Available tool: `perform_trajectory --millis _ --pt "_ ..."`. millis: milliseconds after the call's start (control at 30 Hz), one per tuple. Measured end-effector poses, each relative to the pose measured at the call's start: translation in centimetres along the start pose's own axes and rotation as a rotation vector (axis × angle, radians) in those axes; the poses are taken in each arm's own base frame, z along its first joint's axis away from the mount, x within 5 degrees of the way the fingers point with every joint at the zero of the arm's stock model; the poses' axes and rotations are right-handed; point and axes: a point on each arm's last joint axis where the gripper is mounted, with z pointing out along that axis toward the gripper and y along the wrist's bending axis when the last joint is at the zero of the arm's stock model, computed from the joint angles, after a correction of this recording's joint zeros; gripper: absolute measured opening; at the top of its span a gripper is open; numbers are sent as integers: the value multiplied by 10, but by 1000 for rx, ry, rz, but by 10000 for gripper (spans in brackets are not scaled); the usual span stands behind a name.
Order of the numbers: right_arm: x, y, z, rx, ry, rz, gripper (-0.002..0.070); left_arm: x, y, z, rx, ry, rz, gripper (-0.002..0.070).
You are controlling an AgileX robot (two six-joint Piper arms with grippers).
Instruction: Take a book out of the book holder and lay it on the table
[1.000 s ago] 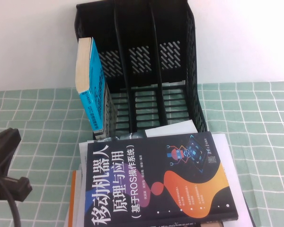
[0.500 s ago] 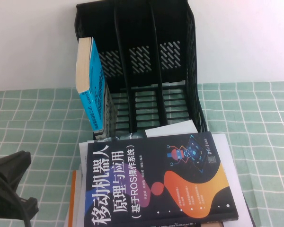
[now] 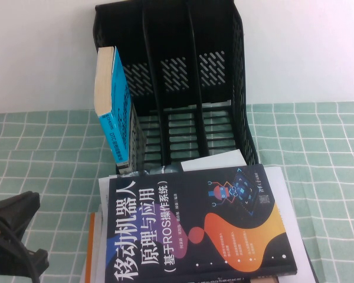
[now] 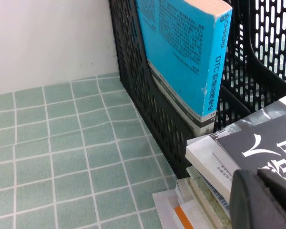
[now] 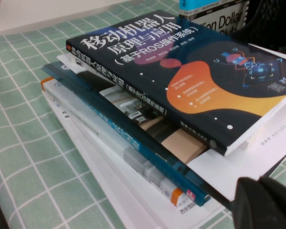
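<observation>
The book [image 3: 194, 230], dark navy with a white Chinese title and orange blobs, lies flat on top of a stack in front of the book holder [image 3: 171, 35]. It also shows in the left wrist view [image 4: 269, 143] and the right wrist view [image 5: 181, 67]. The holder stands upright on the green gridded table [image 3: 47, 153]; its middle and right slots are empty. My left gripper [image 3: 15, 236] is well above the table at the near left, apart from the stack, its fingers [image 4: 262, 202] together and empty. My right gripper [image 5: 269, 205] is shut and empty by the stack's corner; it is outside the high view.
A light blue-spined book [image 3: 115, 112] leans upright in the holder's left slot, also in the left wrist view [image 4: 181, 47]. The stack under the dark book holds a teal book [image 5: 128, 129], white sheets [image 5: 257, 152] and an orange-edged book [image 3: 89, 247]. A white wall stands behind.
My left arm has moved down towards the near left corner of the high view. The books and the holder have not moved.
</observation>
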Motion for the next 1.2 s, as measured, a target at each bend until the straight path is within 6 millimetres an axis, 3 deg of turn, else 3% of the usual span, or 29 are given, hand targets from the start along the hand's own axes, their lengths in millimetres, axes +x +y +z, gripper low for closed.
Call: perform_trajectory --millis 400,667,933,1200 --pt "0 0 0 -1 0 1 -1 5 1 -6 -4 -33 7 -3" --pt "1 0 0 -4 6 5 -1 44 10 -31 -94 -182 48 -3" --pt "1 1 0 -6 10 7 -1 95 14 -37 -130 -252 37 -3" --pt "1 1 0 -7 12 9 -1 103 11 -43 -106 -254 44 -3"
